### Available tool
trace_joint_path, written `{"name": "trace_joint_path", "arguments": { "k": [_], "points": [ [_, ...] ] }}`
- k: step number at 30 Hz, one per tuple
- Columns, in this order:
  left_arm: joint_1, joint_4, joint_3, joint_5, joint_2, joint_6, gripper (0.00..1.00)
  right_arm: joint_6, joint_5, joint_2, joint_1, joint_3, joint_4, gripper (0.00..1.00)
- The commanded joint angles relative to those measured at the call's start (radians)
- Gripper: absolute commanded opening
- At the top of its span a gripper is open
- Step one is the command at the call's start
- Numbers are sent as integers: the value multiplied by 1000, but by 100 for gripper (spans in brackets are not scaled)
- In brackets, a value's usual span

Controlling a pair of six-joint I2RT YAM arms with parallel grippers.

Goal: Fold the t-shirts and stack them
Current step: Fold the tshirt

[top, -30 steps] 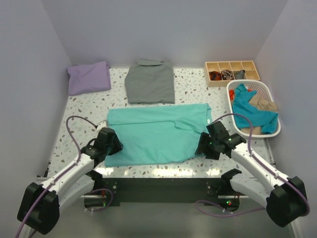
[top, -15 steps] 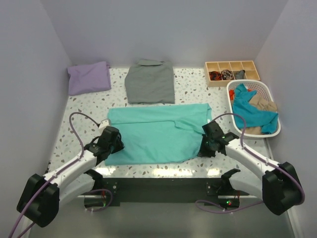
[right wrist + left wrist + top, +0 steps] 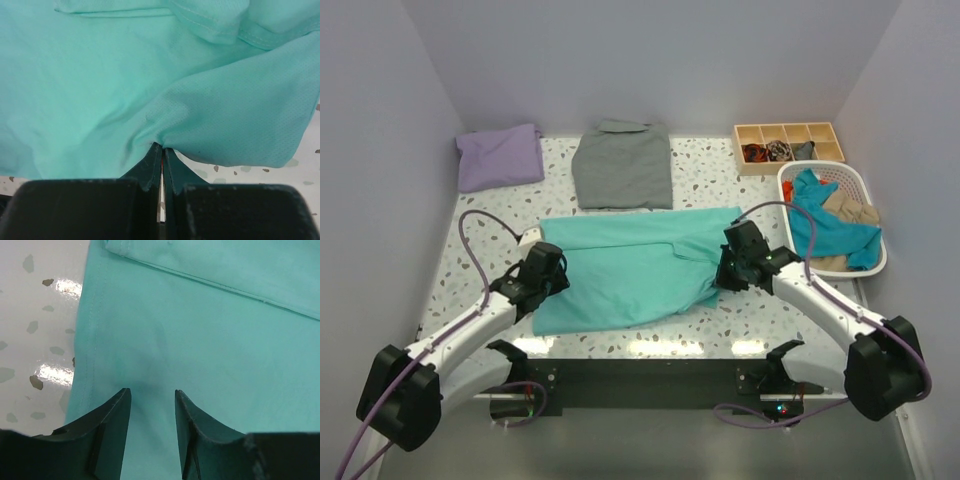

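Two black jaws of the right gripper (image 3: 161, 146) are pressed together on a pinch of the turquoise-green short-sleeved cloth t-shirt (image 3: 620, 275). The cloth is drawn into a peak at the tips, and creases fan away from it. The jaws of the left gripper (image 3: 151, 392) are held apart over the shirt's left hem. Flat cloth shows in the gap, and nothing is seen to be clamped.

Compared with a second ago:
- The right gripper has been carried inward and away from the near table edge.
- The shirt's near right corner has been dragged with it, so that side is now bunched and slanted where it lay square.
- The left gripper has been raised a little and moved toward the far edge.

The shirt is spread across the middle of the speckled white terrazzo table (image 3: 490, 235), between the two arms. Judged from this, the fold is begun on the right side only. A grip on the left is probably needed before the near edge can be lifted evenly.

At the far edge lie a lavender-purple folded cloth shirt (image 3: 500, 156) and, just to the right of it, a grey folded garment (image 3: 623, 168). Stacking is not yet done.
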Motion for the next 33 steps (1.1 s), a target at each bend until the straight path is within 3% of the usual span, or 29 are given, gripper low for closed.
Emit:
{"name": "trace_joint_path", "arguments": {
  "k": [1, 10, 13, 14, 15, 17, 21, 26, 33],
  "points": [
    [-3, -27, 35, -13, -20, 29, 46, -48, 4, 30, 4, 59, 55, 0],
    [-3, -12, 42, 2, 6, 39, 46, -123, -22, 286, 4, 212, 155, 1],
    [-3, -6, 46, 8, 24, 40, 46, -158, -27, 383, 2, 280, 149, 18],
    [-3, -7, 46, 8, 30, 43, 46, -193, -27, 397, 2, 297, 144, 31],
    [-3, -7, 47, 8, 32, 43, 46, -207, -23, 405, 2, 315, 136, 36],
    [-3, -6, 49, 8, 30, 45, 46, -246, 7, 367, 2, 323, 112, 48],
    [-3, -3, 55, -4, 26, 54, 46, -273, 111, 193, 4, 321, 3, 58],
    [-3, 8, 75, -4, 46, 75, 47, -209, 164, 48, 2, 254, -170, 58],
    [-3, 14, 85, -3, 52, 94, 47, -66, 66, -80, 4, 12, -122, 52]
  ]
}}
